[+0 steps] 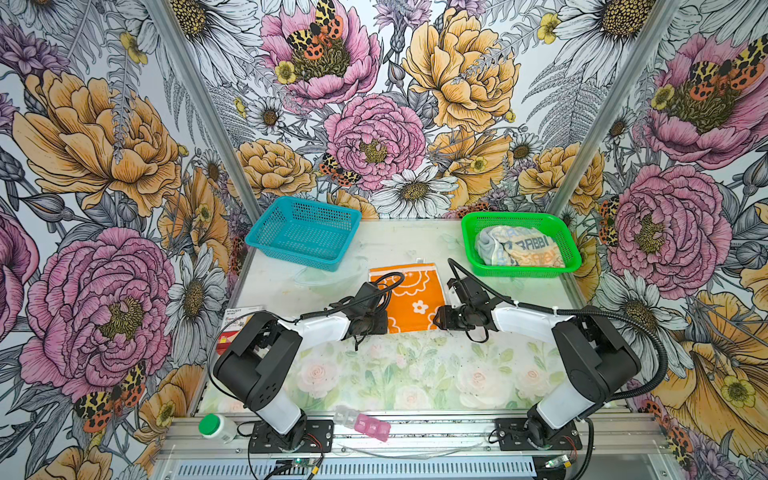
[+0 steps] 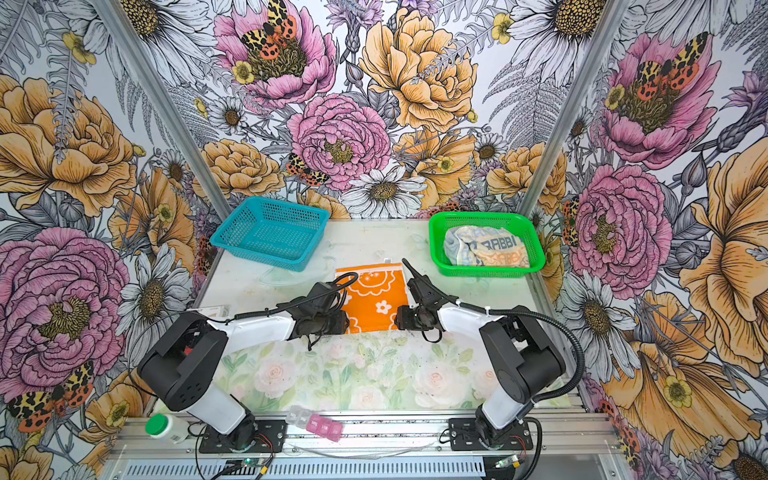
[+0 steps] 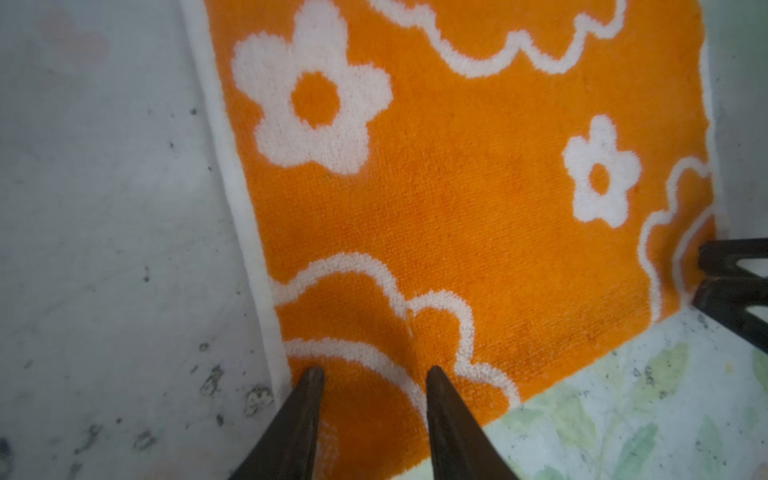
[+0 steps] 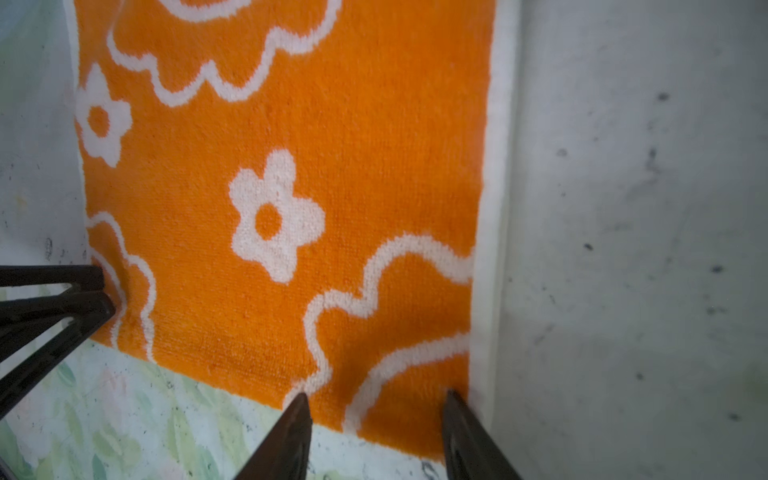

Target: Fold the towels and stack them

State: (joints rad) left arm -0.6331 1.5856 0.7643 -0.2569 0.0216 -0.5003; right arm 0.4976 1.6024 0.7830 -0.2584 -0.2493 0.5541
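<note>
Floral wallpaper of big pink and yellow blooms closes in a pale worktop (image 1: 399, 243) whose near half bears a faint rose print. At the back stand a teal perforated plastic basket (image 1: 291, 257) and a green perforated plastic basket (image 1: 519, 216).

Bundled in the green one is a striped terry towel with "RABBI" lettering (image 1: 530, 248). A pale grey fold at its side could be another cloth or its own reverse; I cannot tell which.

Flat at mid-worktop, between the two arms, lies an orange terry towel with white flowers and a white hem (image 1: 409, 297). It looks light, limp and slightly grippy in its pile. I judge it would sag and drape once raised, not hold its shape. The best hold seems to be the two near corners at the hem, lifted together.

The left gripper (image 3: 374, 372) has its fingers spread, with the tips on the towel's near left corner. The right gripper (image 4: 374, 397) is likewise spread over the near right corner. Whether either tip has got under the edge is hidden.

In both top views the arms cover those corners, and a cable crosses the towel's far left part.
</note>
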